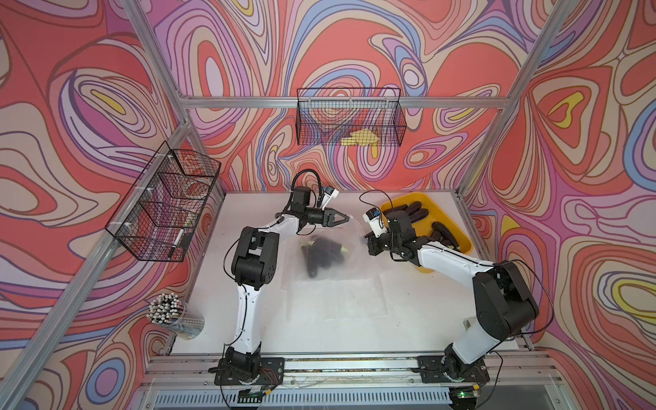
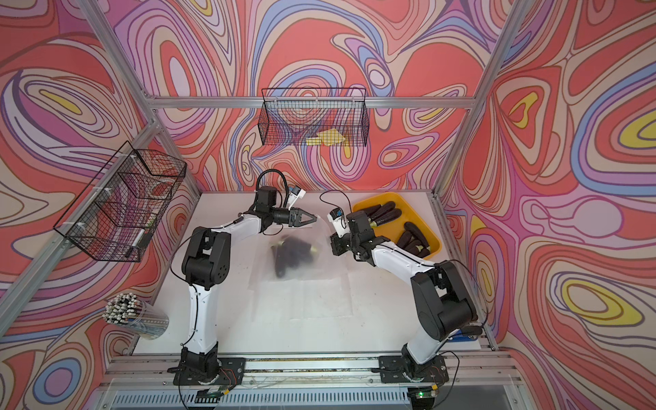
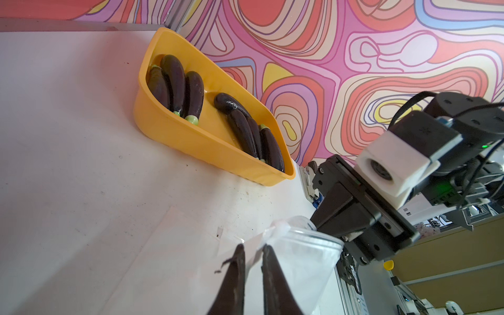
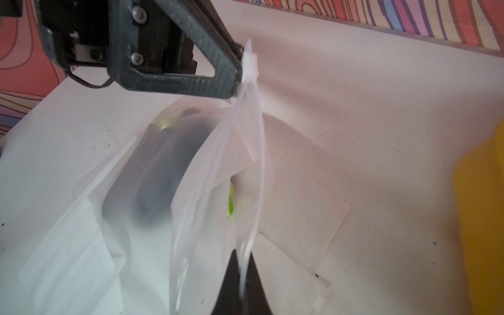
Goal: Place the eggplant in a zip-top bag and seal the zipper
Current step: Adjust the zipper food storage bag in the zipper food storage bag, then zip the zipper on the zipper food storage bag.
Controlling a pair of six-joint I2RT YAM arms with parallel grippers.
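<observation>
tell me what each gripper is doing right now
left gripper: shut, pinching the zip-top bag
right gripper: shut, pinching the zip-top bag too

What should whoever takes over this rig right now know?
Left gripper: shut on the zip-top bag, at one end of its top edge.
Right gripper: shut on the other end, with the edge stretched between them.
Done: eggplants are inside the bag.
Spare eggplants sit in the yellow tray.
Left to do: the mouth looks partly open, so press the zipper shut.
</observation>
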